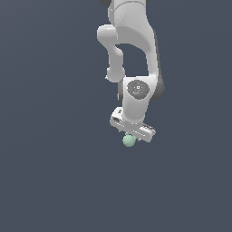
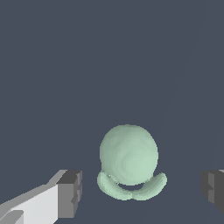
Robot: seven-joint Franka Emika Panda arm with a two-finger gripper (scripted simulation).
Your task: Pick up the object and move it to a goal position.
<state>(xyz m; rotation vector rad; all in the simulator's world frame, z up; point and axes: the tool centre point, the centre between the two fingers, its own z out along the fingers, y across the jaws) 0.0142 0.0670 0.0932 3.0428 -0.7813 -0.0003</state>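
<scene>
The object [image 1: 129, 141] is a small pale mint-green ball. In the exterior view it shows just under the white gripper [image 1: 132, 134], partly covered by the hand. In the wrist view the ball [image 2: 128, 154] is round with two small curved lobes at its base, lying on the dark grey surface. It sits between the two dark fingertips [image 2: 71, 193], with a clear gap on each side. The gripper [image 2: 142, 192] is open, its jaws wide apart and not touching the ball.
The white arm [image 1: 131, 50] reaches down from the top of the exterior view. A plain dark grey-blue surface [image 1: 54, 172] fills the rest of both views.
</scene>
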